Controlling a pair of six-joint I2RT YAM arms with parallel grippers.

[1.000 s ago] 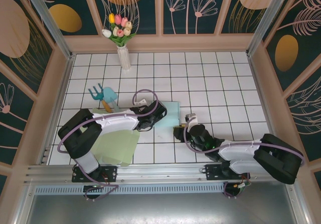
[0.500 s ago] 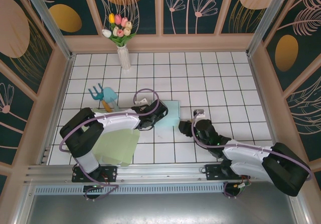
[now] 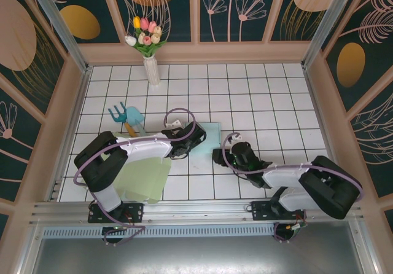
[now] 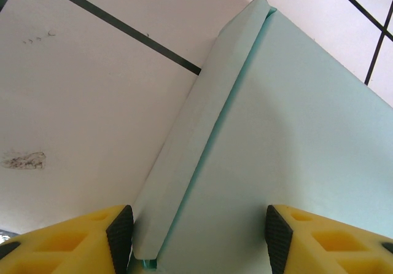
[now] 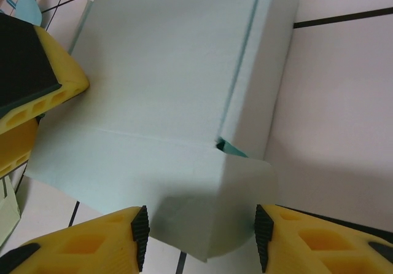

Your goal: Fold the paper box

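The paper box (image 3: 212,137) lies on the tiled table (image 3: 270,102) between my two arms, a pale teal sheet with a side wall already raised. It looks light and thin to me, stiff enough to hold a crease but easy to dent or tear, and I expect it to slide on the smooth tiles if I push from one side alone. My left claw (image 4: 198,237) is part shut, its pads holding the sheet's left edge, where a narrow folded rim (image 4: 184,145) runs away from me. That rim is where I hold it. My right claw (image 5: 201,234) is spread, with the near right corner flap (image 5: 239,194) lying between the pads. I cannot tell whether either pad touches it. That flap, beside the small slit where two creases meet, seems a good second hold. From above, my own arms cover much of the sheet, so I cannot make out its full outline or how many creases it has. A green sheet (image 3: 144,179) lies partly under my left arm, and how far it extends is hidden.
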